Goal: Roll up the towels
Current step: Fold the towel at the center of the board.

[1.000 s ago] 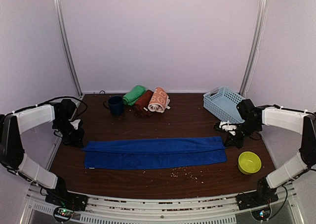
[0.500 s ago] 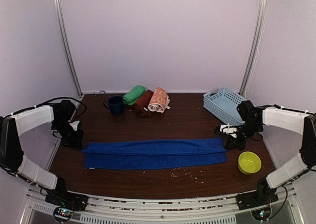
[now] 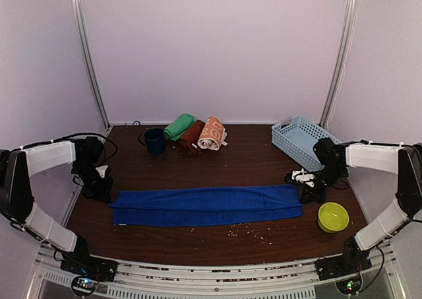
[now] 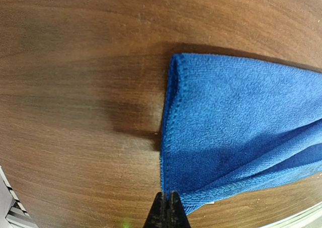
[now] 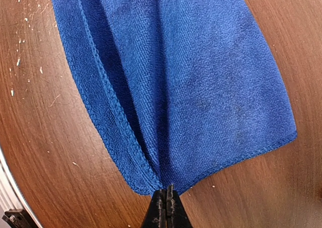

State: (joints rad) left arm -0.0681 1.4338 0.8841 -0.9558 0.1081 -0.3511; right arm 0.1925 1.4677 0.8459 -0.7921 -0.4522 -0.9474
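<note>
Two thin pinches are all that hold the blue towel: the left end effector and the right end effector each have their fingers pressed together on an end corner, so I judge that a tug from either could slip a corner free or drag the fold crooked across the surface. It stretches between them as a long, soft, doubled band with stitched hems. Well beyond both lie the maroon towel, the orange towel and the green towel, each rolled.

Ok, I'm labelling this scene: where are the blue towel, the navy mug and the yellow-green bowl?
blue towel (image 3: pixel 208 205), top view, middle of the folded strip.
navy mug (image 3: pixel 155 141), top view, its outer wall.
yellow-green bowl (image 3: pixel 333 217), top view, its inner wall.
</note>
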